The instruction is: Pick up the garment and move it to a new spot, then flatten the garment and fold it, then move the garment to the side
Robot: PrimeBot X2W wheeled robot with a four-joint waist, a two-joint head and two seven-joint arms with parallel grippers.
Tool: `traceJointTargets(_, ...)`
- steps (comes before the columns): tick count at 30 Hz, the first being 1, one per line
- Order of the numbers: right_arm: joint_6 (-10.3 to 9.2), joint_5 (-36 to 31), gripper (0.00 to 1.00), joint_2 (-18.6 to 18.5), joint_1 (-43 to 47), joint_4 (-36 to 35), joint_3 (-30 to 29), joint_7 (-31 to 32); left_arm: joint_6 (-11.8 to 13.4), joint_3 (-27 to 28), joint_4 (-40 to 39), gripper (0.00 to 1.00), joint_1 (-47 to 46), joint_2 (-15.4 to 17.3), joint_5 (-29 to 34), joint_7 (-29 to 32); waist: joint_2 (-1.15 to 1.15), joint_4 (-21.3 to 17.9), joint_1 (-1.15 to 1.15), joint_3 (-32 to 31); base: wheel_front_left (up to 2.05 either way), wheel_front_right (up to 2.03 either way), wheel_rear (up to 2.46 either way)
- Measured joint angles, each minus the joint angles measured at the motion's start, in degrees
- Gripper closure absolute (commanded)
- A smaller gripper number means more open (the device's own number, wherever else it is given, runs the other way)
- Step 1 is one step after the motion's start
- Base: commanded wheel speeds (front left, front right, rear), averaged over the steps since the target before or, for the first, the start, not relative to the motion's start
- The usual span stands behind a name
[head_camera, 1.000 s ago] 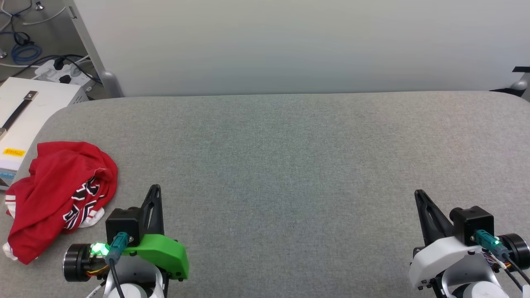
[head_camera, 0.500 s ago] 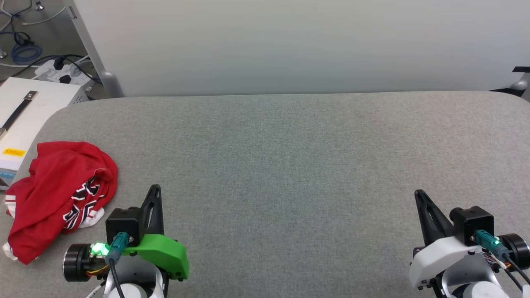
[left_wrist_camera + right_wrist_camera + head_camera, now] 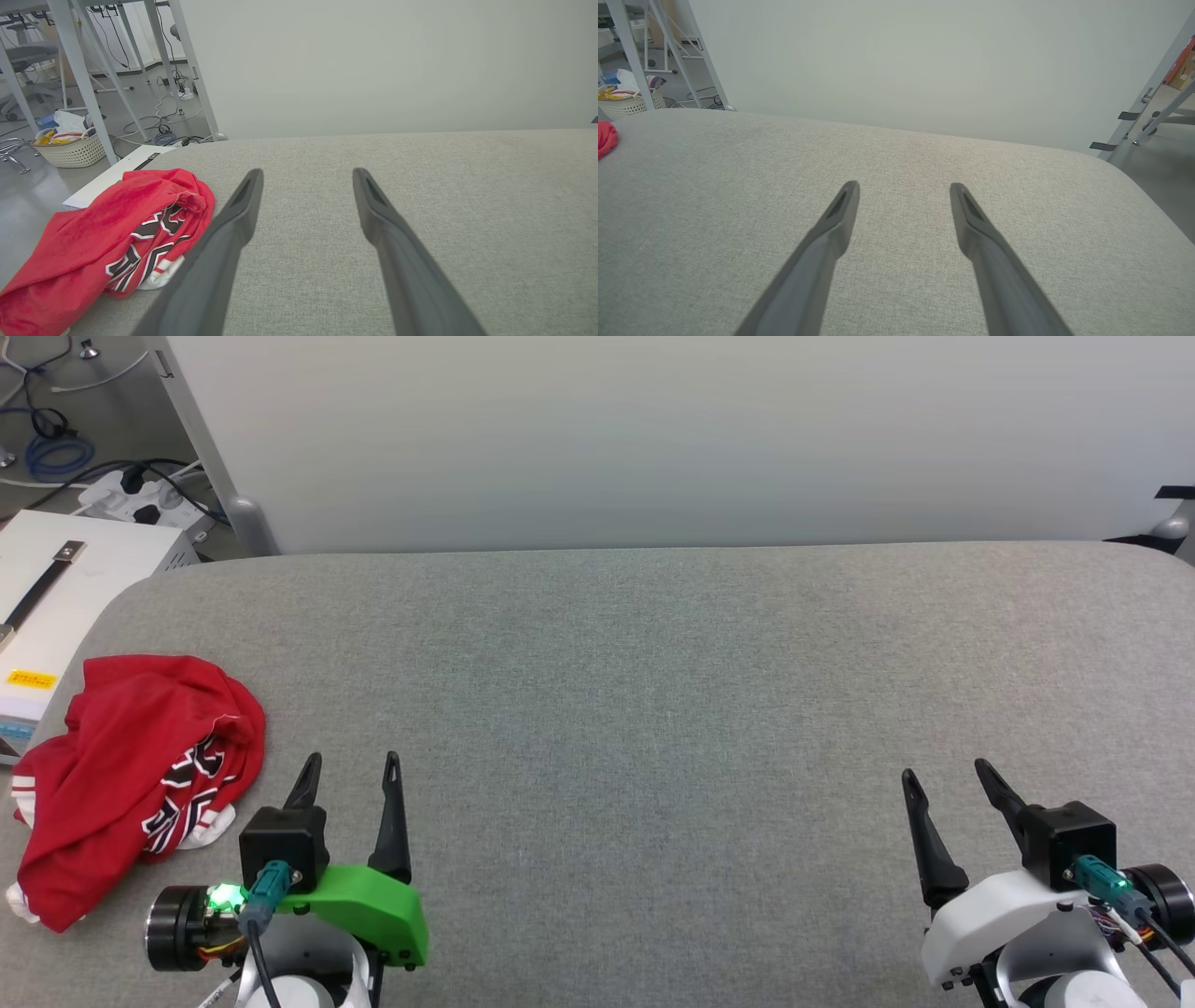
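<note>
Left pincer (image 3: 354, 758), beside the crumpled red garment (image 3: 121, 765), and right pincer (image 3: 945, 769) gape empty over woven padding (image 3: 653, 691).

1. Garment (image 3: 112, 775): red, with black, white-outlined print; white trim striped red;
2. Table (image 3: 653, 691): heathered grey fabric;
3. Left gripper (image 3: 354, 758): black, bright-green casing;
4. Right gripper (image 3: 943, 769): black, white casing;
5. Box (image 3: 93, 560): white, yellow label;
6. Wall (image 3: 653, 429): plain pale grey;
7. Basket (image 3: 70, 151): cream, lattice-patterned.

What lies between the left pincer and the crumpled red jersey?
Nothing but bare grey fabric tabletop separates the left pincer from the jersey, as the head view shows.
</note>
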Motion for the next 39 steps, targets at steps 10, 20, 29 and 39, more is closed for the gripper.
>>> traceJointTargets(10, 0.00, 1.89, 0.00, 0.01, 0.00, 0.35, 0.07, -1.36, -0.01, -0.59, 0.54, 0.00, -0.01, 0.00, -1.02, -1.12, 0.00, -0.08, 0.00, -0.11, 0.00, 0.00, 0.00)
traceJointTargets(20, 0.00, 4.12, 0.00, 0.01, 0.00, 0.38, 0.24, -2.50, -0.08, -1.07, 1.16, 0.00, -0.01, 0.00, -2.13, -2.34, 0.00, -0.24, 0.00, -0.17, 0.00, 0.00, 0.00)
traceJointTargets(29, 0.00, 5.64, 0.00, 0.01, -0.01, 0.46, 0.46, -3.53, -0.09, -1.31, 2.09, 0.00, -0.04, 0.00, -3.30, -3.36, 0.00, -0.38, 0.00, -0.01, 0.00, 0.00, 0.00)
traceJointTargets(39, 0.00, 7.88, 0.00, 0.01, -0.01, 0.52, 0.86, -4.85, -0.52, -1.45, 2.97, 0.00, -0.13, 0.00, -4.12, -4.59, 0.00, -0.49, 0.00, 0.17, 0.00, 0.00, 0.00)
